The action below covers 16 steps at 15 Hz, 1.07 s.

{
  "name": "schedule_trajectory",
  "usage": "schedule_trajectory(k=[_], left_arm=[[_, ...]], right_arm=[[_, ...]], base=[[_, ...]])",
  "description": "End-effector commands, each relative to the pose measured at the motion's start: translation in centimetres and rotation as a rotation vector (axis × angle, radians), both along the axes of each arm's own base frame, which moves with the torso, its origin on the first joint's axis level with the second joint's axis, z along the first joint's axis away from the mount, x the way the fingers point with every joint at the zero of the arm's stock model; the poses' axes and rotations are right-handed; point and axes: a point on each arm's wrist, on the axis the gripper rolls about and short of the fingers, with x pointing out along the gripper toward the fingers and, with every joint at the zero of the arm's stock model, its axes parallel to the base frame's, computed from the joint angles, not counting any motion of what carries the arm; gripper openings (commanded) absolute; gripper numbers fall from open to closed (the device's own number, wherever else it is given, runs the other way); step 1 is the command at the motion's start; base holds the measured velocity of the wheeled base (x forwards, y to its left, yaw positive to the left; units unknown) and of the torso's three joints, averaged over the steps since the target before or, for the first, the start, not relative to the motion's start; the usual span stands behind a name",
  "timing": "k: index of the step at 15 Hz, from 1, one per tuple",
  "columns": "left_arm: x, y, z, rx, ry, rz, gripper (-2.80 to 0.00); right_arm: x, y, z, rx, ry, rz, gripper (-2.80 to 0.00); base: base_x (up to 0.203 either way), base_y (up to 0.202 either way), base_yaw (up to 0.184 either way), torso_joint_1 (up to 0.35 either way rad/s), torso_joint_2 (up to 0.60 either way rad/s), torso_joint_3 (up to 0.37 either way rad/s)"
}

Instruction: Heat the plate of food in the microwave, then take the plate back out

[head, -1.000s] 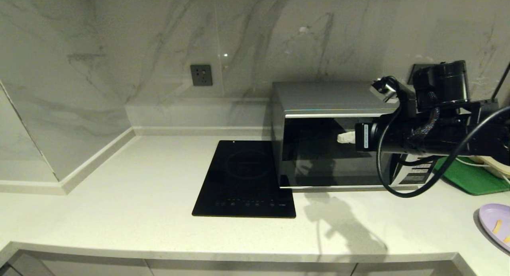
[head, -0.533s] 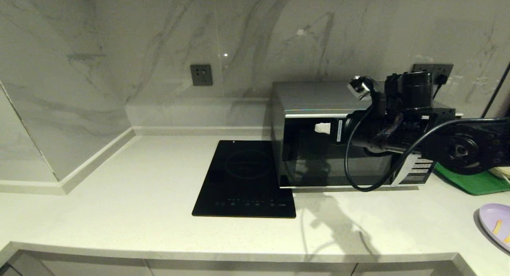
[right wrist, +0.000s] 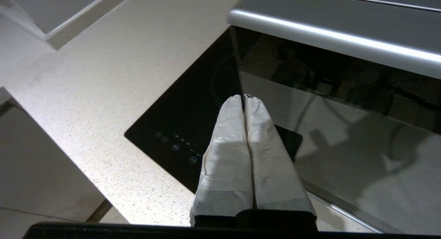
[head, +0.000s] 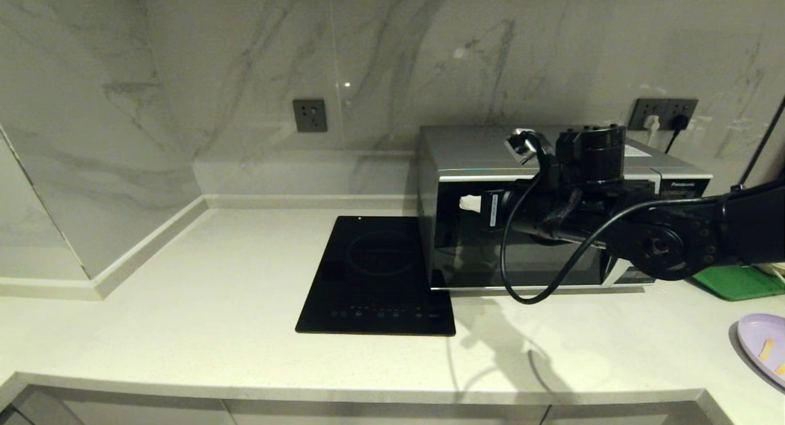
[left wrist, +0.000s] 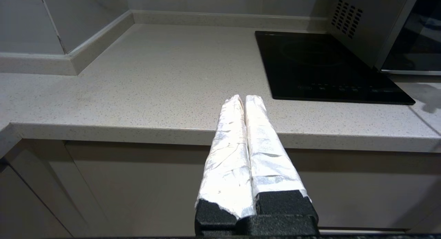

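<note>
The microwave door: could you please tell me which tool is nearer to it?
The right. The right tool is up in front of the microwave door's upper left part, fingers together. The left tool hangs at the counter's front edge, away from it.

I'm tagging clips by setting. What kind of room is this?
Most likely a home kitchen: a microwave stands on a pale stone counter beside a black glass hob, with a marble-look wall and sockets behind.
</note>
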Motion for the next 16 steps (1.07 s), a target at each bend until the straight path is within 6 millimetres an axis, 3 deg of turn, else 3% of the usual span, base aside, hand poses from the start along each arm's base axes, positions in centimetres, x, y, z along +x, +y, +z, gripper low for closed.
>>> schedule_trajectory(k=[1, 7, 16], left_arm=[[0.0, 0.0, 0.0, -0.001, -0.001, 0.000, -2.80], [0.0, 0.0, 0.0, -0.001, -0.001, 0.000, -2.80], [0.0, 0.0, 0.0, -0.001, -0.001, 0.000, -2.80]], right_arm=[[0.5, 0.8, -0.3, 0.004, -0.009, 0.011, -2.80], [2.7, 1.7, -1.5, 0.024, -0.084, -0.059, -2.80], [3.8, 2.0, -1.6, 0.021, -0.102, -0.127, -2.80]], base=[[0.000, 0.000, 0.000, 0.000, 0.00, 0.000], [0.000, 0.000, 0.000, 0.000, 0.00, 0.000], [0.000, 0.000, 0.000, 0.000, 0.00, 0.000]])
